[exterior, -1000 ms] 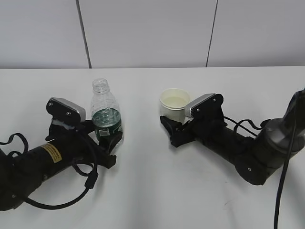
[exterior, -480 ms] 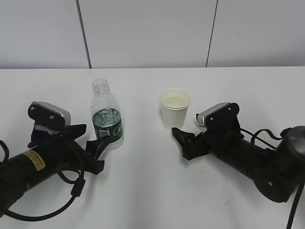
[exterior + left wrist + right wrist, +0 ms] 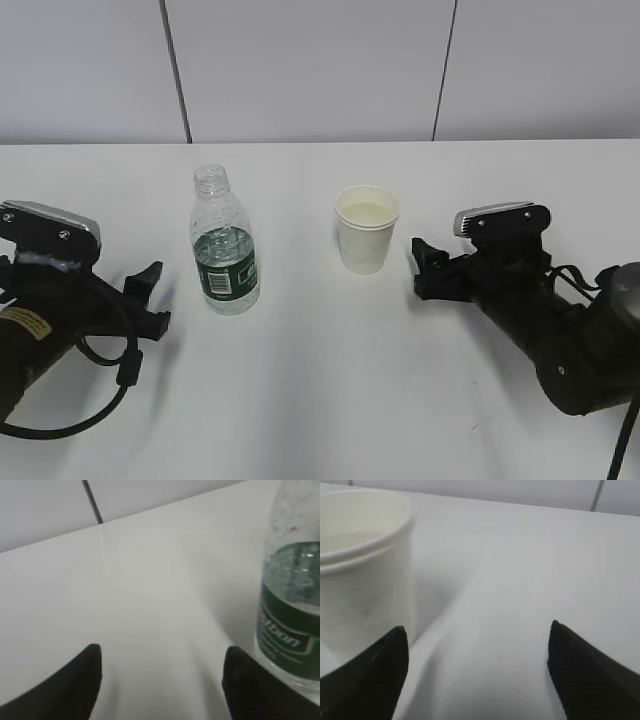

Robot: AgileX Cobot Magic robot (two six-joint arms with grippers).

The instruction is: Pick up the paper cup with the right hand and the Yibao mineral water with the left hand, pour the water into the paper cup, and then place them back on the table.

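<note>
The Yibao mineral water bottle (image 3: 224,243) stands upright on the white table (image 3: 320,390), capless, with some water in it; it also shows at the right edge of the left wrist view (image 3: 292,595). The paper cup (image 3: 367,229) stands upright to its right, cream inside, and shows at the left of the right wrist view (image 3: 362,565). My left gripper (image 3: 152,295) is open and empty, left of the bottle and apart from it; its jaws stand wide in the left wrist view (image 3: 162,655). My right gripper (image 3: 422,268) is open and empty, right of the cup; it also shows in the right wrist view (image 3: 477,632).
A grey panelled wall (image 3: 320,70) rises behind the table's far edge. Black cables (image 3: 100,390) loop beside the left arm on the table.
Both grippers have let go and drawn back: the left arm moved left away from the bottle, the right arm moved right away from the cup. Bottle and cup stay standing.
</note>
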